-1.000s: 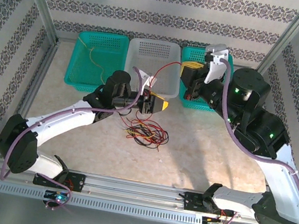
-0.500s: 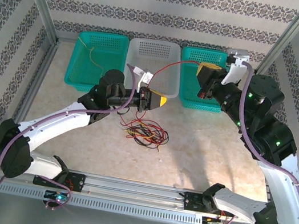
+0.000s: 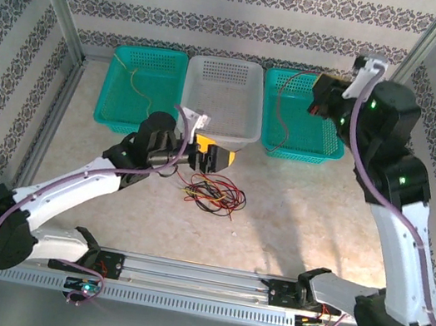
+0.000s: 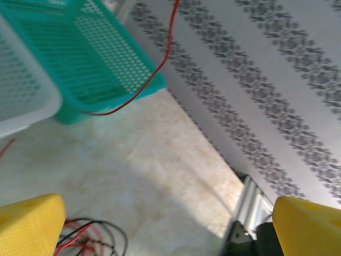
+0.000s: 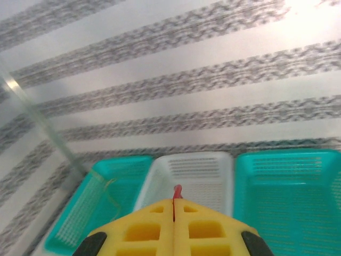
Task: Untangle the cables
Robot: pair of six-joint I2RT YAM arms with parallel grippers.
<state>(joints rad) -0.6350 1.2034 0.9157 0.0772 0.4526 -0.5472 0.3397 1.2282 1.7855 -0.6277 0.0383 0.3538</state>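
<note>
Now pinching thin red wire (image 5: 176, 191) in closed right tool (image 5: 173, 210), 1 o'clock, above teal mesh basket (image 3: 310, 141), presumably for sorting; left tool (image 3: 223, 157) spread wide, empty.

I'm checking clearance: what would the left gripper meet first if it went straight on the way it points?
Likely nothing near: the left gripper faces bare table, then the side wall. The teal basket sits off its line; depth is unclear.

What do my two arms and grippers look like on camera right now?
The left arm and right arm have white shells, black joints and purple cables. Green lights dot the right arm. The left gripper and right gripper have yellow fingers.
</note>
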